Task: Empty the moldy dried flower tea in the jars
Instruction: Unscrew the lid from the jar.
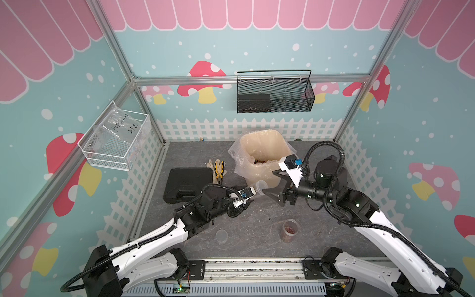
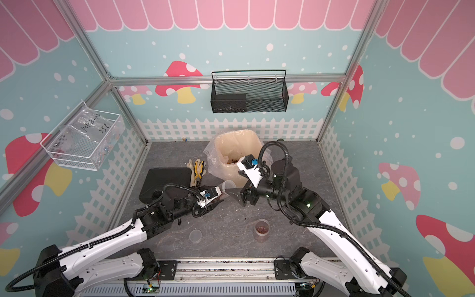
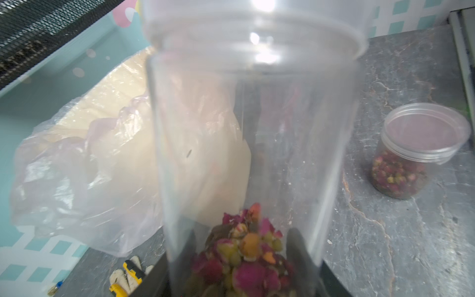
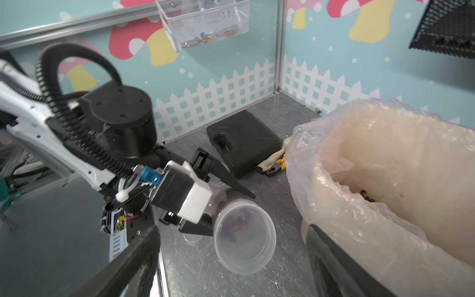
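1. Farthest left, a white wire basket (image 1: 113, 144) hangs on the side wall. Below it a black case (image 1: 189, 183) lies flat on the bench (image 1: 257, 244).
2. Just right of the case lie pale gloves (image 1: 212, 164) with yellow-handled pliers (image 1: 219, 169) on them.
3. Nearer the front edge sits a small clear round piece (image 1: 221, 236). I cannot tell whether it is a loose lid or a shallow jar.
4. Next, the left gripper (image 1: 250, 196) has its jaws clamped on the base end of a clear jar (image 1: 260, 187). The jar is tipped on its side above the bench, its lid on and facing the bin. Moldy dried flower tea (image 3: 246, 252) is heaped at the gripped end.
5. Behind it stands the cream bin (image 1: 246, 144) with a clear bag liner, and a few buds (image 1: 262, 161) lie inside.
6. The right gripper (image 1: 269, 182) has its jaws spread wide and holds nothing. The held jar's lid is just beside its tips, and I cannot tell if they touch.
7. Further right, near the front, a second jar (image 1: 290, 230) stands upright and lidded, partly filled with tea (image 3: 398, 177).
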Available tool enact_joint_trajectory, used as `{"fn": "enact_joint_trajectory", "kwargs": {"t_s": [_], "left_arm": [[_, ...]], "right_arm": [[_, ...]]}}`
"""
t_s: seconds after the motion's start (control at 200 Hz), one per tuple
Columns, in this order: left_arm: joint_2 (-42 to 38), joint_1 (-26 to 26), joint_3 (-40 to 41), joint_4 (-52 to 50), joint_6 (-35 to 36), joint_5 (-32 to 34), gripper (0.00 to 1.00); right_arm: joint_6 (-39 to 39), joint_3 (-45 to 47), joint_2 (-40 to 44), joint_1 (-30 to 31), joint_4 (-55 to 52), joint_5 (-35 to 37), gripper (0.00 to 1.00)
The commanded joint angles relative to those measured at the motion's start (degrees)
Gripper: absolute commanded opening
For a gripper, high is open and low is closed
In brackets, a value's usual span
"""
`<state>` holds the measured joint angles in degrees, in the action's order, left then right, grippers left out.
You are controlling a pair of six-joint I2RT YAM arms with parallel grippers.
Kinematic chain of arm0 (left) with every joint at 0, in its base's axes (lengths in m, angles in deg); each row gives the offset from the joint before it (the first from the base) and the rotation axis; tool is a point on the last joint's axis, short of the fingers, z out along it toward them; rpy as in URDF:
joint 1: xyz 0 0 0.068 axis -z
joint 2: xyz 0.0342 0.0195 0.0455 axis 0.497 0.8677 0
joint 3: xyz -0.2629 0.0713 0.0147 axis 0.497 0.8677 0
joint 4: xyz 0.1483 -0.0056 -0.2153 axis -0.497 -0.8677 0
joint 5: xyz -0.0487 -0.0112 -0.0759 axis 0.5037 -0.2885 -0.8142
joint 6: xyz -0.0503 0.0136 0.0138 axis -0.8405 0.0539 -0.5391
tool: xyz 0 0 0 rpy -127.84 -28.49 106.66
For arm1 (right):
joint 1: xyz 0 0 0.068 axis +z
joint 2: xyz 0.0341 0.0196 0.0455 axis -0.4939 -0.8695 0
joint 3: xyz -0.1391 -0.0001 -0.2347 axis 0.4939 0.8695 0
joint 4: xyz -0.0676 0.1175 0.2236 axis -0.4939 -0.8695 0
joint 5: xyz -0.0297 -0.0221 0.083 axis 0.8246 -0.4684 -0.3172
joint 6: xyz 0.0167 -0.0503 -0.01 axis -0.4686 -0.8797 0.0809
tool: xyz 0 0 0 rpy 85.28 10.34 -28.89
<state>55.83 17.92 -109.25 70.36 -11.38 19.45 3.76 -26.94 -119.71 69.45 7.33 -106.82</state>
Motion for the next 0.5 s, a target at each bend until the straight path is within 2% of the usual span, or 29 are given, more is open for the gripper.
{"fn": "enact_joint_trajectory", "kwargs": {"t_s": [0.0,0.175,0.29,0.35,0.495], "left_arm": [[-1.29,0.59,0.02,2.07,3.55,5.26,0.26],[-1.71,1.30,-0.07,1.94,4.71,7.48,0.24],[-2.07,1.66,0.10,1.88,4.97,8.14,0.24],[-2.29,1.76,0.19,1.95,5.06,8.31,0.24],[-2.63,1.85,0.37,1.89,5.31,8.54,0.24]], "right_arm": [[9.76,-1.09,-3.53,0.22,-0.17,2.69,0.89],[10.83,-1.79,-8.00,0.24,-0.23,-3.16,0.85],[10.69,-1.68,-9.58,0.27,-0.82,-4.23,0.84],[10.56,-1.49,-10.14,0.26,-0.79,-4.62,0.77],[9.92,-1.60,-10.90,0.23,-0.80,-5.74,0.55]]}}
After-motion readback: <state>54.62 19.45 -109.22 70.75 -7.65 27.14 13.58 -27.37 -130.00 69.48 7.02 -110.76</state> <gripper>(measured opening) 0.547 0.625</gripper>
